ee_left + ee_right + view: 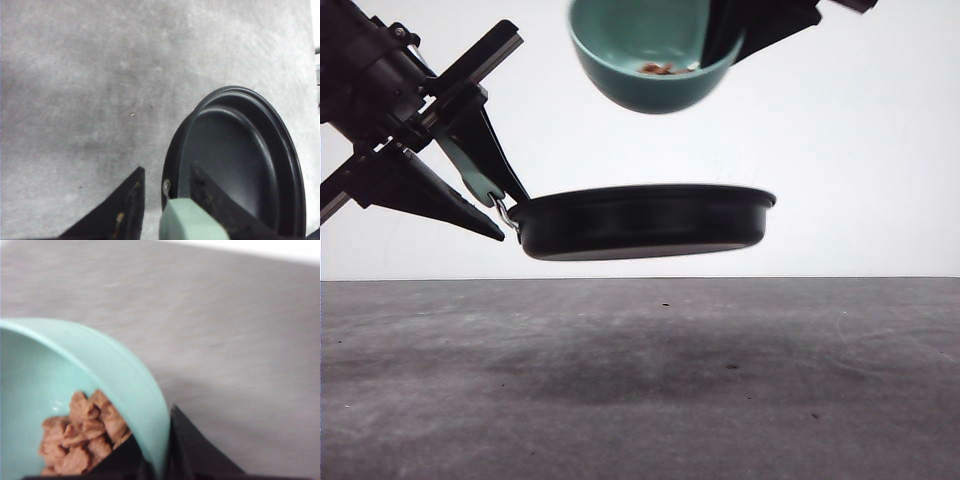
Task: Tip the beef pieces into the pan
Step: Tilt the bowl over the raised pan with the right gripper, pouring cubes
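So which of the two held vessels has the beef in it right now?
The teal bowl, held up by the right gripper, holds the beef pieces. The black pan in the left gripper below looks empty.

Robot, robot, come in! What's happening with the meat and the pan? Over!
Left gripper shut on pan handle, pan held above table. Right gripper shut on bowl rim, above pan. Beef pieces in bowl. Pan empty.

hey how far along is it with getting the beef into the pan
Done: the left tool holds the pan by its green handle, lifted off the table; the right tool grips the bowl above it. In hand: the bowl is tilted. Left: the beef pieces sit in the bowl; the pan's visible inside looks bare.
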Robot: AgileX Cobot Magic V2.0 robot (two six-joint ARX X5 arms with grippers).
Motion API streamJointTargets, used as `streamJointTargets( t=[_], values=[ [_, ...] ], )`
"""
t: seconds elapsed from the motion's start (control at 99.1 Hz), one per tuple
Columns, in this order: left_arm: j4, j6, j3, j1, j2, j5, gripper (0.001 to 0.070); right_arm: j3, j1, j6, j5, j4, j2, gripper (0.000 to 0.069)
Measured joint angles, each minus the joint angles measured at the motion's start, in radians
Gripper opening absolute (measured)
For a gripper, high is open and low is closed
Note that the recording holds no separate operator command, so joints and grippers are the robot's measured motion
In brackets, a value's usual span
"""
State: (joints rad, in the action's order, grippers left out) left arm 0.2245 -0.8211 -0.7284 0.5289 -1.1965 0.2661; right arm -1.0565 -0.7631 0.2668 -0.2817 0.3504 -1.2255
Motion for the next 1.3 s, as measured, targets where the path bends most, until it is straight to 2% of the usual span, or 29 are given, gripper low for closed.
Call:
streamJointTargets(
  t=[0.131, 0.333, 0.585, 0.767, 0.898, 1.009, 1.302],
  values=[
    [0.02, 0.0, -0.021, 0.0, 0.0, 0.01, 0.0136, 0.0, -0.018, -0.042, -0.117, 0.006, -0.006, 0.0021],
    [0.072, 0.003, -0.114, 0.0, 0.0, 0.017, 0.0136, 0.0, -0.035, -0.061, -0.209, 0.005, -0.019, 0.0021],
    [0.152, 0.036, -0.192, 0.0, 0.0, 0.008, 0.0136, 0.0, -0.083, -0.093, -0.357, -0.061, -0.019, 0.0021],
    [0.194, 0.044, -0.196, 0.0, 0.0, 0.005, 0.0136, 0.001, -0.133, -0.257, -0.402, -0.177, -0.025, 0.0021],
    [0.195, 0.047, -0.196, 0.0, 0.0, 0.005, 0.0136, 0.001, -0.161, -0.406, -0.404, -0.198, -0.039, 0.0021],
    [0.196, 0.047, -0.196, 0.0, 0.0, 0.005, 0.0136, 0.001, -0.174, -0.505, -0.453, -0.218, -0.053, 0.0021],
    [0.196, 0.047, -0.196, 0.0, 0.0, 0.021, 0.0136, 0.001, -0.185, -0.645, -0.486, -0.256, -0.077, 0.0021]
  ],
)
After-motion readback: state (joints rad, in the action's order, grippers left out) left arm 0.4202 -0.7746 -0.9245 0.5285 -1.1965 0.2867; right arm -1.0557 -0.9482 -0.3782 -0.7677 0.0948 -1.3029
